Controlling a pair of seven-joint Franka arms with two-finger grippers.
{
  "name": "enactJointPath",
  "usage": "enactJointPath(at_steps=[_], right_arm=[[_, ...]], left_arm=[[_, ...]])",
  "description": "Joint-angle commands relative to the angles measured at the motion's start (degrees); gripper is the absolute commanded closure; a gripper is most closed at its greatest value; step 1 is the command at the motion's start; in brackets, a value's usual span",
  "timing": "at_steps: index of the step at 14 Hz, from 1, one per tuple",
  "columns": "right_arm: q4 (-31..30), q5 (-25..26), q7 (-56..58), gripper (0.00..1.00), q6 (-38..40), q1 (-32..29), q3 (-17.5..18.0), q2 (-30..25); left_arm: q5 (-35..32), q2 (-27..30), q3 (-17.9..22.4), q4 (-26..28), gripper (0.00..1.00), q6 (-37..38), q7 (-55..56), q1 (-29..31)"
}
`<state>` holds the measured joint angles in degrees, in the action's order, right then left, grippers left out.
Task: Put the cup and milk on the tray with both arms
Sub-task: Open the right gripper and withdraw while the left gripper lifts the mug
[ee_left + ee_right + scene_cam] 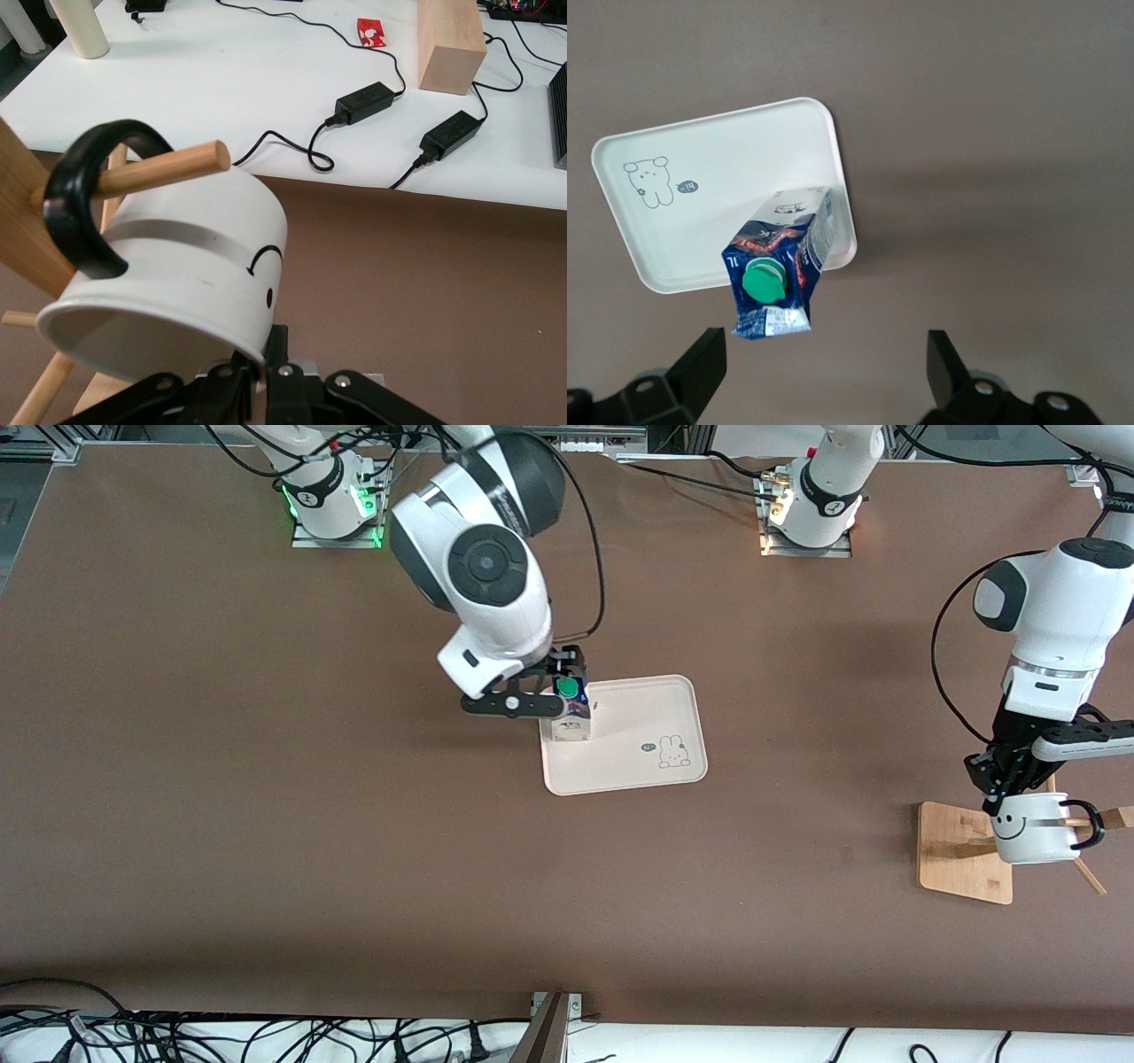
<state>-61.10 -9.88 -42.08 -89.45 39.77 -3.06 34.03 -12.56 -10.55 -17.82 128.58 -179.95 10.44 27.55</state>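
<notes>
The milk [570, 708], a blue and white carton with a green cap, stands on the tray [638, 775] in the corner toward the right arm's end, farther from the front camera. It also shows in the right wrist view [775, 266] on the tray [718, 195]. My right gripper [514, 707] is open and empty, just above and beside the milk [824, 367]. The cup [1036, 828], white with a smiley, hangs by its black handle on a wooden peg [168, 168]. My left gripper [1005, 802] is shut on the rim of the cup [195, 266], as the left wrist view shows [266, 372].
The wooden stand's square base [961, 850] sits at the left arm's end of the table, with pegs sticking out. Past the table edge, a white surface holds cables, power adapters [363, 102] and a wooden block [452, 44].
</notes>
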Motion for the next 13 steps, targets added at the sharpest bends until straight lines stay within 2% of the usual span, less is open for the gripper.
enactJointPath(at_steps=[1, 3, 8, 11, 13], right_arm=[[-0.77, -5.92, 0.07, 0.0, 5.58, -4.16, -3.34, -6.24], [-0.86, -6.55, 2.78, 0.0, 8.49, -8.72, -3.35, -9.24], [-1.12, -6.2, 8.86, 0.0, 13.15, -16.29, -3.18, -12.32], [-3.92, -4.45, 10.34, 0.0, 14.92, -20.77, -3.18, -15.74], [-5.78, -1.91, 16.65, 0.0, 15.27, -23.5, -3.27, -17.59]], left_arm=[[-0.71, 1.05, -0.37, -0.09, 1.0, 0.21, -1.13, 0.4], [-0.71, 1.32, -0.46, -0.79, 1.0, 0.91, -1.56, 0.05], [-0.63, 3.95, -4.41, -3.78, 1.0, 10.39, -1.66, -0.04], [-0.01, 6.85, -6.51, -3.95, 1.0, 16.54, -0.87, -0.13], [0.16, 8.95, -7.75, -4.04, 1.0, 21.19, 0.27, -0.13]])
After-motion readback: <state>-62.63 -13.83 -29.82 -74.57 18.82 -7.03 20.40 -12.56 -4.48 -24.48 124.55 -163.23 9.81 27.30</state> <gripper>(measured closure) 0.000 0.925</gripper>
